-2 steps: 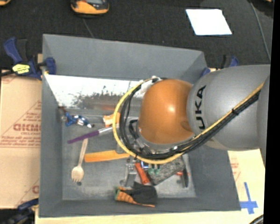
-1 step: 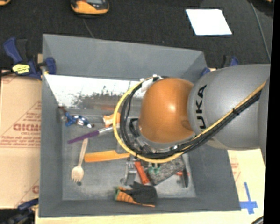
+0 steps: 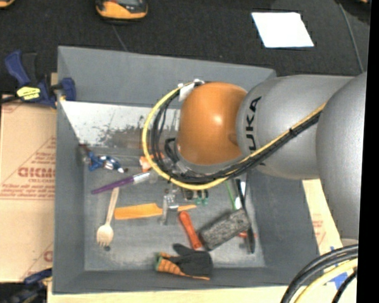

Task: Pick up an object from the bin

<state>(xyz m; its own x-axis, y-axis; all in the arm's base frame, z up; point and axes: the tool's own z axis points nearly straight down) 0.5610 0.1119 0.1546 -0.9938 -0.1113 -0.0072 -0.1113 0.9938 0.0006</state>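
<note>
My gripper (image 3: pixel 169 209) hangs below the arm's orange cover in the middle of the bin. Its tip is right at the right end of a flat orange strip (image 3: pixel 137 211) lying on the bin floor. A red-orange marker (image 3: pixel 189 229) lies just right of the gripper, slanting towards the front. A purple pen (image 3: pixel 115 185) lies to the gripper's upper left. A pale wooden fork (image 3: pixel 108 221) lies to the left of the orange strip.
A grey block (image 3: pixel 224 229) lies at the right with a black and red tool (image 3: pixel 249 239) beside it. A black and orange piece (image 3: pixel 187 263) sits at the front wall. A blue thing (image 3: pixel 104 163) lies back left, a green pen (image 3: pixel 232 192) back right.
</note>
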